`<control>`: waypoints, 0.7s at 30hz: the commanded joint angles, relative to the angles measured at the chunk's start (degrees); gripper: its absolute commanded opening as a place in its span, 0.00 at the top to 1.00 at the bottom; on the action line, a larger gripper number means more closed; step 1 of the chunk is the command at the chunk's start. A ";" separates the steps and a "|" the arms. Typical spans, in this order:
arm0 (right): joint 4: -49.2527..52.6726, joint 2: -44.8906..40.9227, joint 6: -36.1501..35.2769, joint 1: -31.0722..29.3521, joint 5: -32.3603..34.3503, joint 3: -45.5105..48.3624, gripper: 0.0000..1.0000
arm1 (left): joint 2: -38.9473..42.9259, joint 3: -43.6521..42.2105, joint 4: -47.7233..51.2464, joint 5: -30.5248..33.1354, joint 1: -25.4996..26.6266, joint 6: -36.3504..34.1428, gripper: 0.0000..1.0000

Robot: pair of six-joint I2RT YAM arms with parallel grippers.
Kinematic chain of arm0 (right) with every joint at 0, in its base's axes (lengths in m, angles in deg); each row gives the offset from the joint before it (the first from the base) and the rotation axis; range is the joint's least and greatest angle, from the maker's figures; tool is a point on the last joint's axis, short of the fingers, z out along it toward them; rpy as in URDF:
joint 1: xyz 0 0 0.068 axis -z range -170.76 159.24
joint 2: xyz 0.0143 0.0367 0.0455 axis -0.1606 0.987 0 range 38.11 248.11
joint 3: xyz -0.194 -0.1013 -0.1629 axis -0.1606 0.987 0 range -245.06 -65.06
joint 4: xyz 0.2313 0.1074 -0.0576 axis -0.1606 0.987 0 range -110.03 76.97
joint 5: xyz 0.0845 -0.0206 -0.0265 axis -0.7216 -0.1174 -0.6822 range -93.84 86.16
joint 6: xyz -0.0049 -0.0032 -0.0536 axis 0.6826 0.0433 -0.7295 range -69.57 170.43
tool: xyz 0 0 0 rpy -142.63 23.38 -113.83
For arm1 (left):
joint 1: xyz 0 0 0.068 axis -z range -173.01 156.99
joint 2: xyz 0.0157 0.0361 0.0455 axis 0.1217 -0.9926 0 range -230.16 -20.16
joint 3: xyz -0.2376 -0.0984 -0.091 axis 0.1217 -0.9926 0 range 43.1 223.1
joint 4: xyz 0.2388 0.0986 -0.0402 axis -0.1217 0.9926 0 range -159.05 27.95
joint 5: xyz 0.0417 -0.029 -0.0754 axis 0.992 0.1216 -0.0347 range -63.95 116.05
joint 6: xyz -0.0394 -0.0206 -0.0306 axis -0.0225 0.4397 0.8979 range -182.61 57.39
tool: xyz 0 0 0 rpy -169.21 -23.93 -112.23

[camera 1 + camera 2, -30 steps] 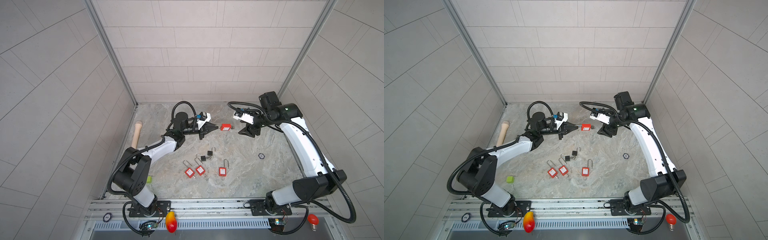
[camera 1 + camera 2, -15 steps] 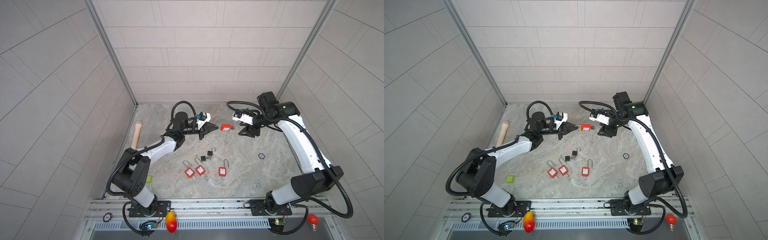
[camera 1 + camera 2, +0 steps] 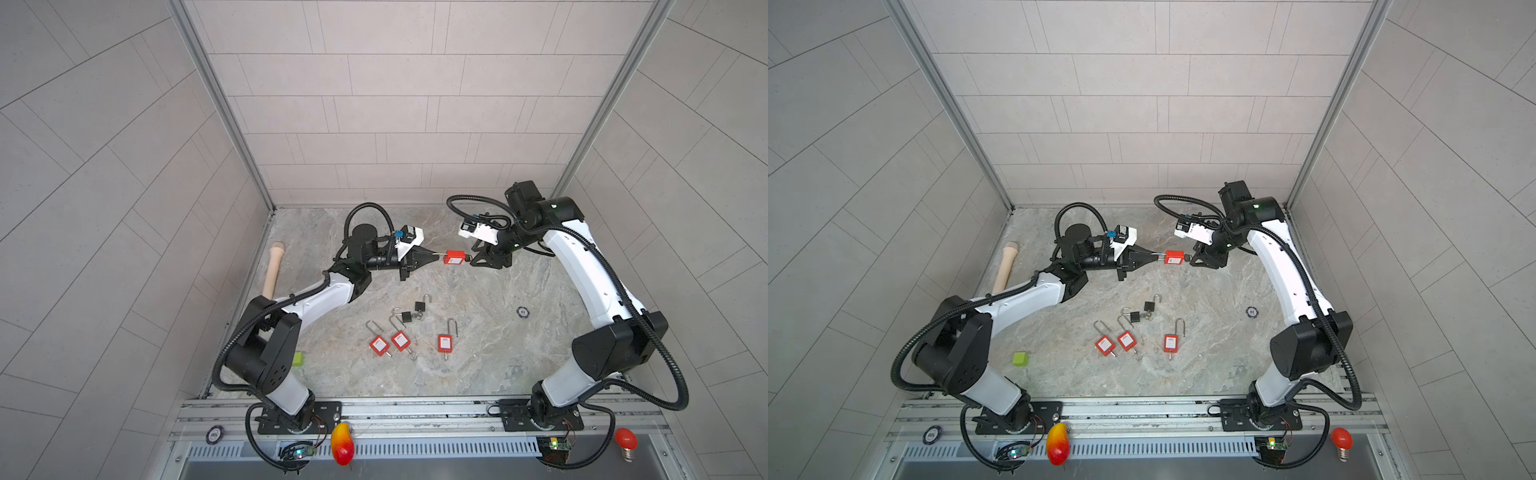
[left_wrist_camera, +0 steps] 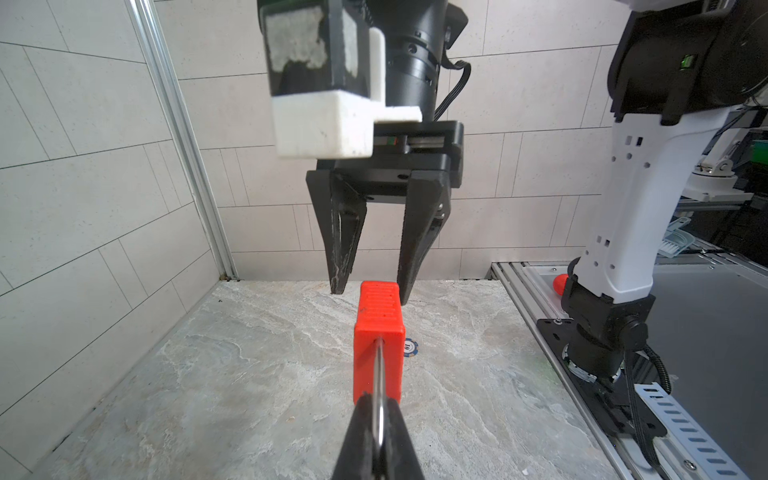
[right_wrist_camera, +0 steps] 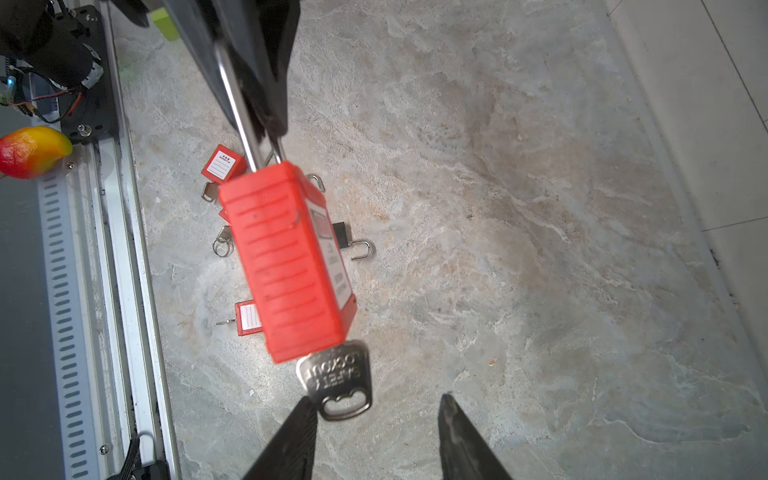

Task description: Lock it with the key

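Note:
A red padlock (image 3: 454, 257) (image 3: 1175, 257) hangs in the air over the back of the stone floor. My left gripper (image 3: 436, 258) (image 4: 379, 419) is shut on its steel shackle (image 4: 379, 374). A silver key (image 5: 338, 380) sticks out of the padlock's (image 5: 291, 266) far end. My right gripper (image 3: 471, 258) (image 5: 376, 399) faces that end with its jaws open. The key's head lies between the fingers, right beside one and well clear of the other. In the left wrist view the right gripper (image 4: 371, 293) straddles the padlock's (image 4: 379, 332) far end.
On the floor below lie three red padlocks (image 3: 401, 340) with keys and two small black padlocks (image 3: 419, 306). A poker chip (image 3: 523, 311) lies to the right and a green cube (image 3: 297, 359) to the left. A wooden handle (image 3: 273, 270) leans by the left wall.
My right gripper has moved in towards the key and its jaws have narrowed around it. The left gripper and the padlock have stayed where they were.

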 commanded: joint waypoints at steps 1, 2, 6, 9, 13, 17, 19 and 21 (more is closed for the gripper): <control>2.87 0.57 -1.28 -0.41 -2.33 -1.86 0.51 | 1.44 2.56 -2.28 -1.63 0.67 -0.78 1.00; 3.14 0.85 -1.32 -0.51 -2.47 -2.09 0.52 | 1.33 2.59 -2.28 -1.67 0.70 -0.79 1.00; 2.62 1.05 -2.04 -0.98 -2.49 -1.57 0.55 | 0.64 3.00 -2.72 -1.74 1.26 -0.51 1.00; 1.67 0.96 -2.34 -1.44 -3.02 -1.18 0.57 | 0.49 3.09 -3.12 -1.55 1.40 -0.35 1.00; 0.68 1.05 -2.49 -1.59 -3.97 -1.08 0.58 | 0.36 3.10 -3.33 -1.20 1.40 -0.17 1.00; 0.59 0.73 -2.89 -1.54 -1.65 -1.26 0.58 | 0.08 3.22 -3.25 -1.01 1.40 0.15 1.00; 0.82 -0.07 -1.55 -1.12 -0.42 -1.43 0.51 | -0.18 3.27 -3.43 -1.10 1.40 0.26 1.00; 1.71 -0.75 -1.42 -0.27 -0.54 -1.44 0.47 | -0.03 3.20 -3.38 -1.10 1.40 0.13 1.00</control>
